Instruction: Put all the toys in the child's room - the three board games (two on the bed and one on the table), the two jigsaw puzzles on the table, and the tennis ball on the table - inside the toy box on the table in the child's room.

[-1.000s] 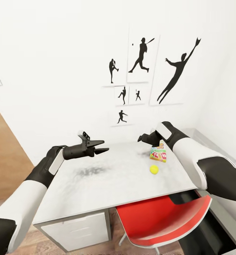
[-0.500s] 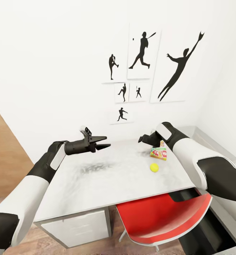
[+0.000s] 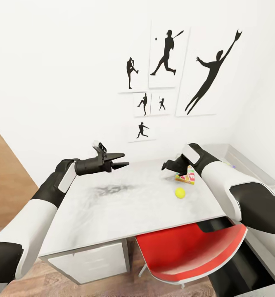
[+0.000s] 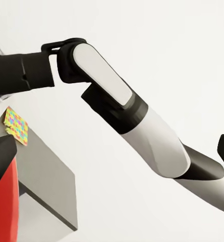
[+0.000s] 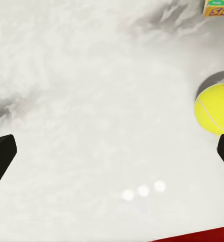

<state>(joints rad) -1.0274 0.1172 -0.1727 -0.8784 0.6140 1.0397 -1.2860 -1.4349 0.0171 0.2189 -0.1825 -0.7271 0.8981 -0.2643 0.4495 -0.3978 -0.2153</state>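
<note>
Pale grey marbled tabletop (image 3: 125,206) against white wall, seen from above. L pincer (image 3: 120,160) held over tabletop's far left part, fingers parted, nothing between them. R pincer (image 3: 169,164) over far right part, just beside board game (image 3: 186,176), not touching; fingertips wide apart in R wrist view, empty. Board game: small bright box, green/red/yellow print, lying flat on tabletop, near R forearm. Tennis ball (image 3: 179,192) yellow, resting on tabletop just in front of board game, apart from it; also in R wrist view (image 5: 214,108) near one fingertip. Jigsaw puzzle (image 4: 16,125) multicoloured, flat on a grey top, in L wrist view. Red chair (image 3: 187,255) tucked under tabletop's near right edge. Black baseball-player silhouettes (image 3: 166,53) on wall behind. White drawer unit (image 3: 88,264) below tabletop, L side.
</note>
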